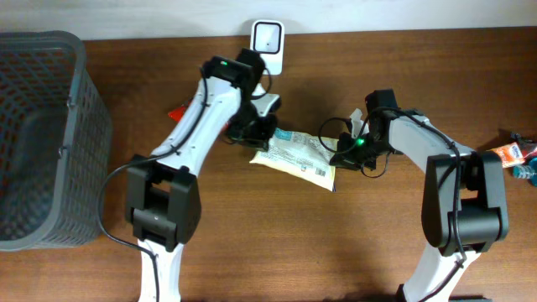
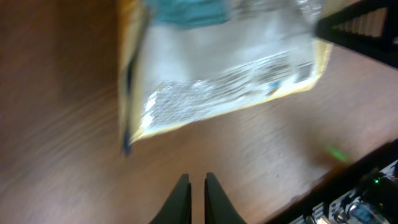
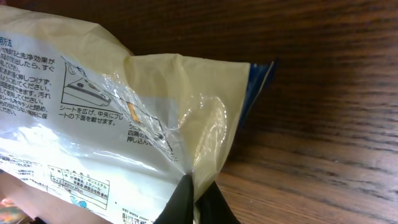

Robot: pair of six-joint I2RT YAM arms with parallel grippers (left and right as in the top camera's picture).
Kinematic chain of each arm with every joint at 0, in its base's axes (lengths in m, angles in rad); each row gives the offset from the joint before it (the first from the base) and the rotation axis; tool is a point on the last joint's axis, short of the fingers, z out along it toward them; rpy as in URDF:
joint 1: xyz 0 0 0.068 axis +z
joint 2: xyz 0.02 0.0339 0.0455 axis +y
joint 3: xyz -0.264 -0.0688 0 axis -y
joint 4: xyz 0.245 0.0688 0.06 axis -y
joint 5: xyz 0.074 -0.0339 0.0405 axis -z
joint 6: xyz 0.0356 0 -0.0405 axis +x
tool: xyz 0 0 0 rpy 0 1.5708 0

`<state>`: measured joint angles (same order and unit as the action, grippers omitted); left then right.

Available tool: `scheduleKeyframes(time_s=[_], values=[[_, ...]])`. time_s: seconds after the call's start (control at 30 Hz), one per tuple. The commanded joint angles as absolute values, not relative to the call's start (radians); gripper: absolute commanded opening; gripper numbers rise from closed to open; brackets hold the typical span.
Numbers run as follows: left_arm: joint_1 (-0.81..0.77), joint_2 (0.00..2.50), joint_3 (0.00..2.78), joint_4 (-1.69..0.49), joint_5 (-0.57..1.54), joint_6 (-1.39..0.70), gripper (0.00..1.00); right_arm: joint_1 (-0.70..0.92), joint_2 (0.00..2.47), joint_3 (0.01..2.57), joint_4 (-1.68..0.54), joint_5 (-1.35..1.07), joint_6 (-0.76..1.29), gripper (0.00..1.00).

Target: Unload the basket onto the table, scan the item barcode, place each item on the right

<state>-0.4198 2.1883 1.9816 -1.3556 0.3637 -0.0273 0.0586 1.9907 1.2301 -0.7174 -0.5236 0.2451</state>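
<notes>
Brown wood-grain counter (image 1: 277, 243). Grey mesh basket (image 1: 88, 143) at the far left edge, upright, contents unclear. Small red object (image 1: 176, 111) lies near the basket. Orange packet (image 1: 508, 153) and a teal item (image 1: 527, 172) sit close together at the far right edge.

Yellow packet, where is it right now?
Overhead, the yellow packet lies mid-table between the arms, in front of the white scanner at the back edge. The right gripper pinches its right end; the left gripper is by its left end.
</notes>
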Motion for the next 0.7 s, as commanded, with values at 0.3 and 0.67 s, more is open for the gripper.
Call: scheduleKeyframes(time_s=[0.3, 0.67], values=[[-0.481, 2.368, 1.976, -1.170, 0.141, -0.091, 0.00, 0.059, 2.009, 1.217, -0.732, -0.437, 0.209, 0.04], [-0.411, 2.380, 2.040, -1.225, -0.334, -0.231, 0.00, 0.059, 2.009, 1.217, -0.737, -0.406, 0.210, 0.04]])
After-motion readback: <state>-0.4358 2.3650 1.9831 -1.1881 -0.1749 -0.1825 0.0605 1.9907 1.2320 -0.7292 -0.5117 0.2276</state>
